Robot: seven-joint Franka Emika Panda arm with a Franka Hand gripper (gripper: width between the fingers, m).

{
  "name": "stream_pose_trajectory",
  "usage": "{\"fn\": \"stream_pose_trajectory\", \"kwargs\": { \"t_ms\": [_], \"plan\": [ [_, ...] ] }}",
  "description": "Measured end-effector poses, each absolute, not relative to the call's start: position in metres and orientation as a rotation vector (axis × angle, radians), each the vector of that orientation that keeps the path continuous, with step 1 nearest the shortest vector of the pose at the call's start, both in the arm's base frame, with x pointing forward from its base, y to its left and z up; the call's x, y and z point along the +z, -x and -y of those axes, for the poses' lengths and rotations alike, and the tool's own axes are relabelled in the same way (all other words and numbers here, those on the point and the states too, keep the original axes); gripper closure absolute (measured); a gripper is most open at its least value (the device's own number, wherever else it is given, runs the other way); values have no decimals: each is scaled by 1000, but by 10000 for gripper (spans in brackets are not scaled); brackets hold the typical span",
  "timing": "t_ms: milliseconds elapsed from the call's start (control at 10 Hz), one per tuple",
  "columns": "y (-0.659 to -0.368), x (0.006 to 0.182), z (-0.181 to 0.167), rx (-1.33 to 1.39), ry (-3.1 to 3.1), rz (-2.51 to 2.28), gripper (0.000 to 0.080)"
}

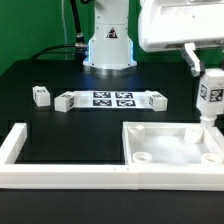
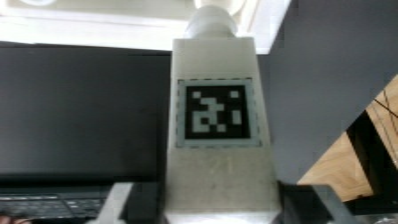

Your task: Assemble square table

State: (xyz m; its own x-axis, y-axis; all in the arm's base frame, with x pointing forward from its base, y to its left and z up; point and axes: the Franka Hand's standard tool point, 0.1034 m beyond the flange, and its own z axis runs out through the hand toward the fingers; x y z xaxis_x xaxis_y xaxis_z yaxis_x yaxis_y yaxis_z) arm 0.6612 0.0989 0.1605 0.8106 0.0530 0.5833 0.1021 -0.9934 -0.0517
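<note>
Claw (image 2: pixel 205 205) grasps one leg (image 1: pixel 210 95) upright by the square top (image 1: pixel 165 128); I judge any tilt would jam it at the socket (image 1: pixel 205 158).

- The table (image 1: pixel 75 135) is black and matte, and everything but the held leg stands on it.
- The marker board (image 1: pixel 113 99) lies flat near the table's middle, toward the far side, and shows several black-and-white tags.
- A long white bar frame (image 1: pixel 60 178) runs along the near edge and turns back along the exterior view's left, making an L.
- A green backdrop (image 1: pixel 30 25) stands behind the table.
</note>
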Motion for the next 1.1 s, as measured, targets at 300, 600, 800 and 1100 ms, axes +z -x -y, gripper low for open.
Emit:
{"fn": "stream_pose_trajectory", "kwargs": {
  "t_ms": [300, 600, 800, 1100],
  "plan": [
    [-667, 147, -111, -998, 2887, 152, 511],
    [-667, 144, -110, -999, 2894, 179, 511],
    [-665, 132, -104, -999, 2917, 228, 511],
    [-662, 116, -103, -1001, 2919, 227, 511]
  ]
}}
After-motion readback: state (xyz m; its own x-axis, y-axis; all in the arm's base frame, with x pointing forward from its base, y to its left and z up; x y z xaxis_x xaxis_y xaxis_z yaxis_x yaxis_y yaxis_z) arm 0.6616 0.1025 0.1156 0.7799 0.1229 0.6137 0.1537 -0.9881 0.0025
